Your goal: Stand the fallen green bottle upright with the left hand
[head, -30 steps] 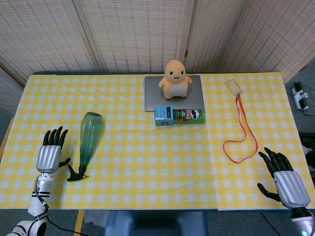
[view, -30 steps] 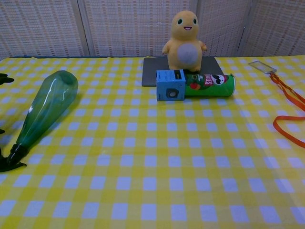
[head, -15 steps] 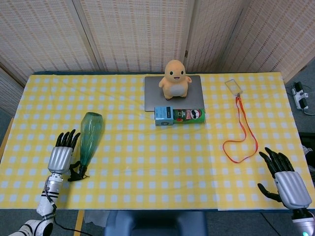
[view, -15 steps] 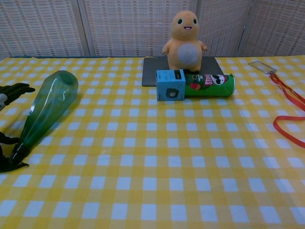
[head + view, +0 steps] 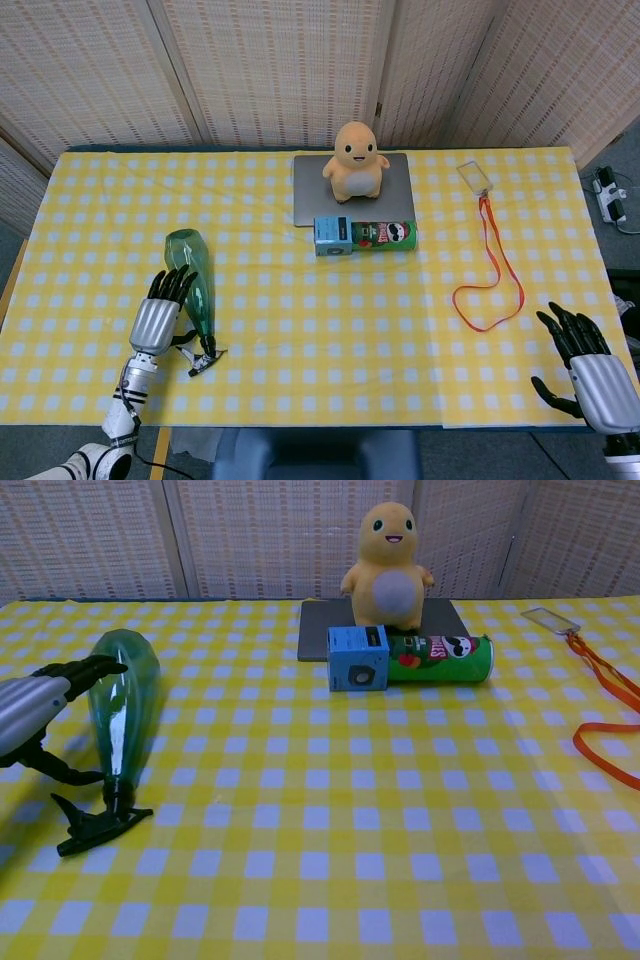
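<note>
Woven beige screen panels behind a table (image 5: 300, 380) covered in a yellow-and-white checked cloth.

Near edge, left corner: left robot hand (image 5: 160, 318) (image 5: 30, 712), silver back, black fingers stretched out and apart, lying against the left flank of the green bottle (image 5: 193, 285) (image 5: 120, 708); its thumb reaches toward the bottle's neck. The hand does not grip the bottle.

Green bottle: translucent green glass, on its side near the table's left near corner, broad base toward the far edge, slim neck toward the near edge, ending in a black trigger spray head.

Near edge, right corner: right robot hand (image 5: 590, 366), fingers spread, holding nothing.

Right side: orange lanyard (image 5: 495, 272) (image 5: 608, 710) looped on the cloth, clear badge holder (image 5: 474, 177) at its far end.

Centre: green crisp can (image 5: 383, 236) (image 5: 436, 659) lying sideways, a blue box (image 5: 333, 237) (image 5: 358, 659) touching its left end.

Far centre: grey laptop (image 5: 390, 195) (image 5: 325, 630), closed, with an orange plush toy (image 5: 354, 160) (image 5: 388, 568) upright on it.
</note>
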